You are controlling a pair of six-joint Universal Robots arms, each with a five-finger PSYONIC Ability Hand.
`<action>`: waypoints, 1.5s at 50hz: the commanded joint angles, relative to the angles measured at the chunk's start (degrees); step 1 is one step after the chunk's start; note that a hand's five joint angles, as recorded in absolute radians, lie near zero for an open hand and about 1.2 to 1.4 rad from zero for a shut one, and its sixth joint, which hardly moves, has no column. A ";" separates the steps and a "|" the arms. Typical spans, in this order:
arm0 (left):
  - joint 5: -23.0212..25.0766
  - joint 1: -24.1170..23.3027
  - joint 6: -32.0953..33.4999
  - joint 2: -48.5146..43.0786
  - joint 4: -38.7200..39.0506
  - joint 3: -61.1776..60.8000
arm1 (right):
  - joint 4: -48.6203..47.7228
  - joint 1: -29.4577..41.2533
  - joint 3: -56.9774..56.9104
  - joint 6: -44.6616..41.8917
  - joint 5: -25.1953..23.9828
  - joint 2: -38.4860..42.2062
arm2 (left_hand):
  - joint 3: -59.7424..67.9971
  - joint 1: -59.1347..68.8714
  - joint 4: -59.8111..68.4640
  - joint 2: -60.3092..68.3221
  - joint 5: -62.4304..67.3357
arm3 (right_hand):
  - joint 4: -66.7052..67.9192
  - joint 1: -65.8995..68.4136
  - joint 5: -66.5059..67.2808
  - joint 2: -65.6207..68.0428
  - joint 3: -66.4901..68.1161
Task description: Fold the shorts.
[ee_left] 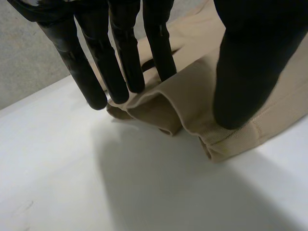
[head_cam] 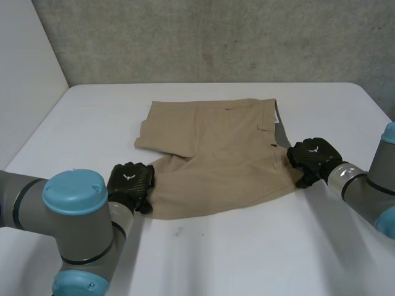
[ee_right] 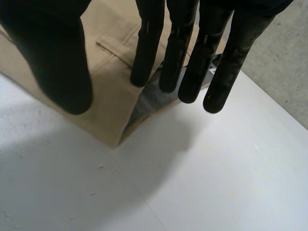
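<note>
a: two hands, one at each end of the shorts [head_cam: 216,157]. which is closer to the cloth?
b: about equal. the shorts lie flat on the table [head_cam: 247,246], long axis running from hand to hand: the left hand [head_cam: 129,182] at the near leg hem, the right hand [head_cam: 315,159] at the near waistband corner
a: fingers?
b: straight and spread on both, clamped on nothing. at the left, the hem [ee_left: 192,110] bulges up between fingers [ee_left: 120,62] and thumb [ee_left: 240,77]; at the right, the waistband corner [ee_right: 113,120] lies between thumb [ee_right: 53,62] and fingers [ee_right: 190,62]
a: next move?
b: i'd guess each closes on its corner, then carries the near edge over to the far edge
</note>
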 commanded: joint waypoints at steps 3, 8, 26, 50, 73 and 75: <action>0.14 0.59 -0.14 0.60 0.58 0.05 | 0.30 0.09 -0.71 -0.05 -0.12 0.25 | 36.73 35.63 36.65 36.22 37.12 | 32.27 38.82 35.70 31.79 31.83; 0.14 0.86 -0.14 3.23 0.23 0.22 | 0.83 0.09 0.25 1.35 0.06 -2.11 | 36.73 35.63 36.65 36.22 37.12 | 32.27 38.82 35.70 31.79 31.83; 0.49 3.40 -0.23 5.53 0.49 2.59 | 12.78 -0.35 1.05 4.17 -1.26 -7.75 | 36.73 35.63 36.65 36.22 37.12 | -12.42 -5.86 -8.99 -12.89 -12.85; 0.40 5.16 -0.32 3.59 0.05 6.46 | 5.57 0.09 -1.50 4.96 -2.14 -0.19 | 36.73 35.63 36.65 36.22 37.12 | -4.18 2.38 -0.75 -4.65 -4.61; 0.49 5.16 -0.40 3.32 0.05 6.47 | 5.14 2.90 -4.14 5.84 -1.43 1.39 | 36.73 35.63 36.65 36.22 37.12 | -1.15 5.41 2.28 -1.62 -1.58; 0.40 5.16 -0.40 3.32 0.05 6.47 | 5.14 3.16 -4.49 6.02 -1.43 1.57 | 36.73 35.63 36.65 36.22 37.12 | -0.81 5.74 2.62 -1.29 -1.25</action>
